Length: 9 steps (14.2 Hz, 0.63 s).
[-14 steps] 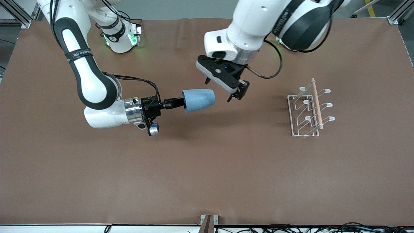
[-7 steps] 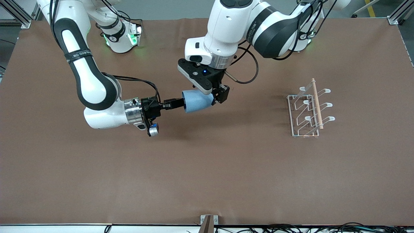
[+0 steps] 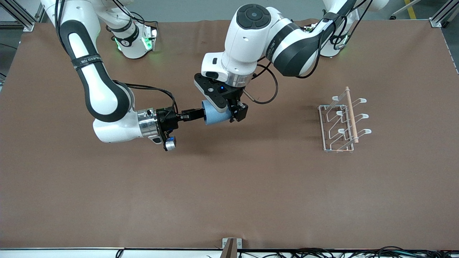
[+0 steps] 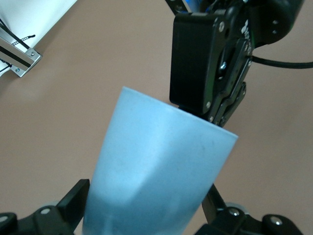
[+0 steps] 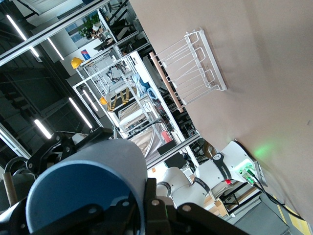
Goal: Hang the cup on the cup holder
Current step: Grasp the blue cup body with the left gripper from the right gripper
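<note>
Brown table (image 3: 229,186), perhaps shelving (image 5: 122,98) nearby

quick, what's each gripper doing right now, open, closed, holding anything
Left gripper: open, fingers straddling the cup, not clamped yet.
Right gripper: shut on the cup's rim, holding it in the air.

This is a robotics lab or workshop. Two white robot arms (image 3: 104,86) are mounted at a bench (image 3: 229,186) covered in brown sheeting, with aluminium frame posts (image 3: 439,16) at its corners and cables (image 3: 322,252) along its edge. Metal shelving (image 5: 122,93) with yellow hard hats (image 5: 76,62) stands under strip lights (image 5: 80,115).
</note>
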Available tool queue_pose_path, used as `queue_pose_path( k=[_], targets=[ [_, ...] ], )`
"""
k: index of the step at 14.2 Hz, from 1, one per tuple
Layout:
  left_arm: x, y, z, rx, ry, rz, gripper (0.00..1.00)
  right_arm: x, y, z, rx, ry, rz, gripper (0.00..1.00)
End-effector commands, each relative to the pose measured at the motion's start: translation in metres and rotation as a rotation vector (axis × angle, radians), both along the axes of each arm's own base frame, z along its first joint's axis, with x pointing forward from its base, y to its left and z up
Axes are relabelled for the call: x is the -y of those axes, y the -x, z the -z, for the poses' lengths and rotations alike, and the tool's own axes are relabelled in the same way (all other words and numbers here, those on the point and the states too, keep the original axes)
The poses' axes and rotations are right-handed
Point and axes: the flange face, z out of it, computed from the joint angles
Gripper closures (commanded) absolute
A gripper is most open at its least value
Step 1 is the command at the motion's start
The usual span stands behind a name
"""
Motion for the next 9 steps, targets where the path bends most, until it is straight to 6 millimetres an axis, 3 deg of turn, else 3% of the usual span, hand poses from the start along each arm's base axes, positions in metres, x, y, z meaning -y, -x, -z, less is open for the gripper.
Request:
queue_pose_path(
  k=[1, 4, 6, 7, 8, 9],
  targets=[
    [0.003, -0.003, -0.003, 0.06, -0.033, 0.053, 0.13, -0.002, 0.0, -0.004, -0.001, -0.025, 0.001, 0.96],
    [0.002, -0.004, -0.002, 0.066, -0.043, 0.07, 0.66, 0.0, 0.0, -0.003, -0.003, -0.023, 0.004, 0.95],
    [0.0, -0.005, -0.001, 0.081, -0.059, 0.073, 0.8, 0.001, -0.001, -0.004, -0.002, -0.024, 0.005, 0.91],
    [-0.001, -0.006, -0.001, 0.086, -0.071, 0.075, 0.83, 0.004, -0.002, -0.004, -0.007, -0.024, 0.009, 0.66],
    [-0.003, -0.005, -0.005, 0.089, -0.075, 0.074, 0.83, 0.004, -0.002, -0.004, -0.003, -0.022, 0.003, 0.01],
    [-0.007, -0.007, -0.006, 0.083, -0.087, 0.069, 0.83, 0.005, 0.0, -0.005, -0.006, -0.033, -0.014, 0.0]
  ],
)
